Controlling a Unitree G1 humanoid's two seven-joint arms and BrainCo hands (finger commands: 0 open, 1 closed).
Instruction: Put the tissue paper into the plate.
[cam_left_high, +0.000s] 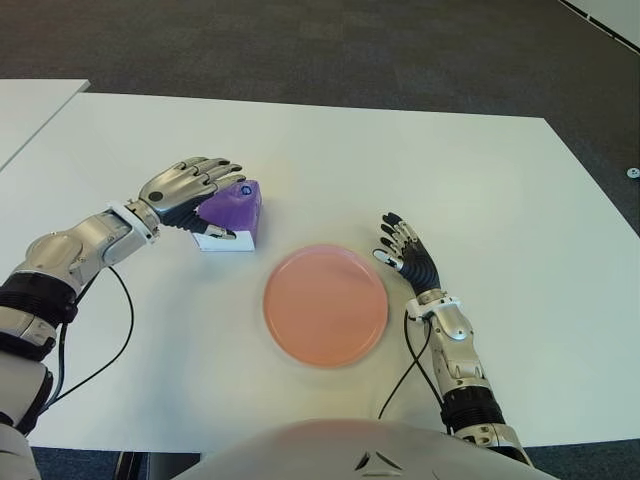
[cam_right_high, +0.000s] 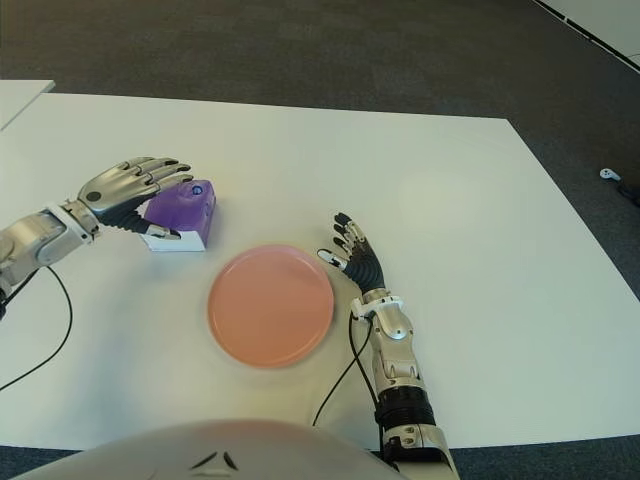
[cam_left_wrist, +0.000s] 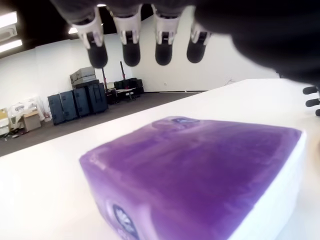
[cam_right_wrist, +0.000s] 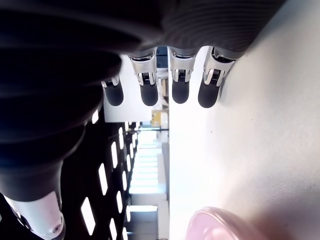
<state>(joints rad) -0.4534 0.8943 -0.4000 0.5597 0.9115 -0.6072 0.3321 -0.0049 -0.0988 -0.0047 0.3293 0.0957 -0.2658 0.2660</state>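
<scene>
Overhead, at the left of the frame, the left hand (cam_left_high: 190, 190) arched over the purple tissue pack (cam_left_high: 232, 212), fingers extended and not closed on it. Only the left wrist view revealed the fingertips (cam_left_wrist: 131, 54) above the pack's glossy purple top, with stacked cases in a room behind. The pack had a white base and lay on the white table (cam_left_high: 480, 180), just up-left of the pink plate (cam_left_high: 325, 305). Right of the plate, the right hand (cam_left_high: 408, 256) showed open, fingers straight.
</scene>
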